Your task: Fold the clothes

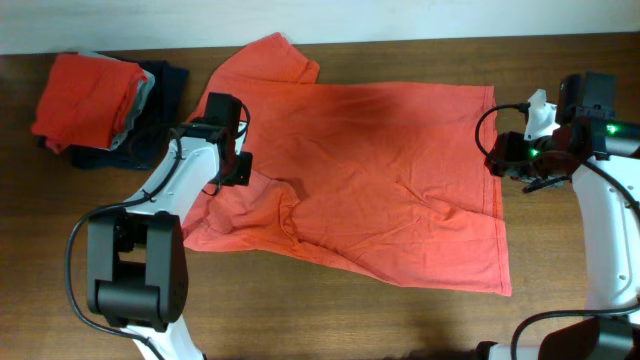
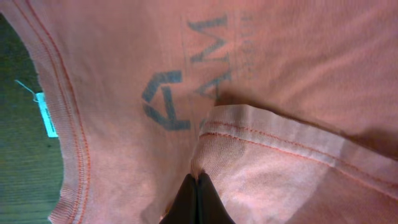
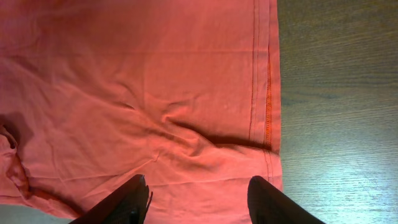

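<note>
1. Left claw (image 2: 197,182) was closed, its tips meeting on a stitched hem edge (image 2: 280,140) that lay doubled over the chest and looked like a sleeve cuff. I couldn't tell whether any cloth was actually pinched.
2. Right claw (image 3: 202,202) was open and holding nothing. It hovered over the bottom hem (image 3: 264,93) at the shirt's right end.
3. The orange-red T-shirt (image 1: 380,170) lay spread across the middle of the table, collar (image 2: 68,124) toward the left arm and hem toward the right. Dark block lettering (image 2: 186,74) showed faintly through the cloth, so I judged it face down.
4. Done: one folded orange-red shirt (image 1: 80,95) sat on the pile at the far left corner, on top of a pale grey garment (image 1: 143,100) and a dark navy garment (image 1: 172,80).
5. Left to do: nearly all of the spread shirt. The body was open and wrinkled, the far sleeve (image 1: 268,58) stuck out flat, and only the near-left part was bunched inward. I'd call it the very start of the first fold.
6. The surface was a dark wooden table (image 1: 570,70), matte with visible grain, and the rest of it was bare.
7. Room: only a pale strip (image 1: 400,18) showed beyond the far edge, and I could make out nothing more.
</note>
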